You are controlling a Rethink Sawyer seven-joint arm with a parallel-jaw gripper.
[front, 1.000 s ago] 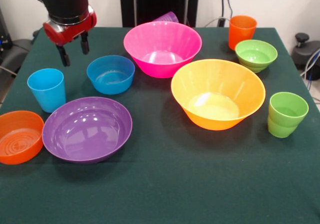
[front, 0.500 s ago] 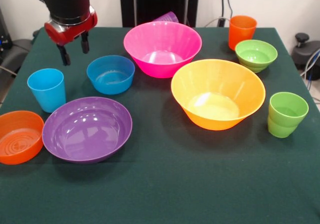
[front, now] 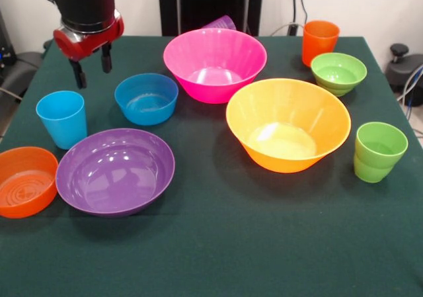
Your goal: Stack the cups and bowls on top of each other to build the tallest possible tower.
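My gripper (front: 92, 73) hangs open and empty above the table's far left, just beyond the sky blue cup (front: 62, 118) and left of the small blue bowl (front: 146, 98). The wide purple bowl (front: 115, 170) and small orange bowl (front: 25, 180) sit at the near left. The large pink bowl (front: 215, 63) stands at the far middle, with the purple cup (front: 220, 23) partly hidden behind it. The large yellow-orange bowl (front: 287, 124) is right of centre. The orange cup (front: 320, 42), small green bowl (front: 338, 73) and lime green cup (front: 379, 151) are on the right.
The dark green table (front: 218, 244) reaches to the near edge. The robot's black pedestal (front: 210, 4) stands behind the far edge. Cables and dark equipment (front: 404, 69) lie off the table's right side.
My gripper has drifted slightly left, staying open. Cups and bowls have not moved.
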